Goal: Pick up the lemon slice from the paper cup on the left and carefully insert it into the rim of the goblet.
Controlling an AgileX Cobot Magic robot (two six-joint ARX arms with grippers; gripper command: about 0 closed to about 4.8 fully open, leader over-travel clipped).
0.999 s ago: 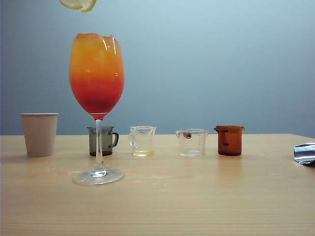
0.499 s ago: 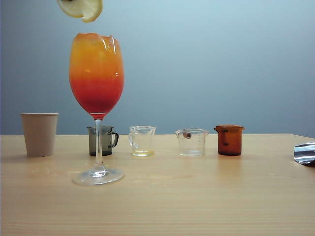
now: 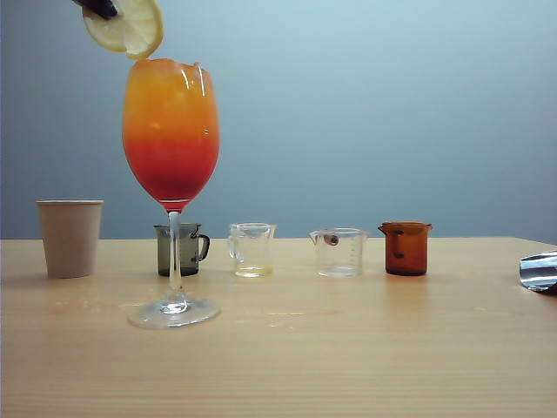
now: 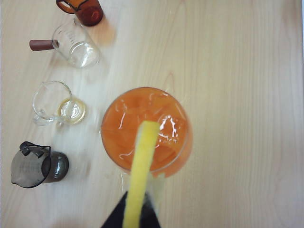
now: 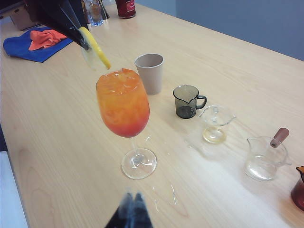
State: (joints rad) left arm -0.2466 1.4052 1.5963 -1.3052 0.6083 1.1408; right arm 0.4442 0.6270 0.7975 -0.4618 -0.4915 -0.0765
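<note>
Lowered since the earlier frame: lemon slice (image 3: 124, 27), now just above the goblet (image 3: 171, 131) rim, paper cup (image 3: 70, 237) left on the bench (image 3: 348, 348).

Left wrist view: left gripper (image 4: 135, 216) clamped on slice, edge-on over drink.

Right wrist view: right gripper (image 5: 131, 209) fingers seen together, empty, near the goblet's foot.

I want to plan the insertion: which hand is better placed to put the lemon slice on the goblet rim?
Left. The left hand holds the lemon slice just above the goblet rim; the right hand is empty.
</note>
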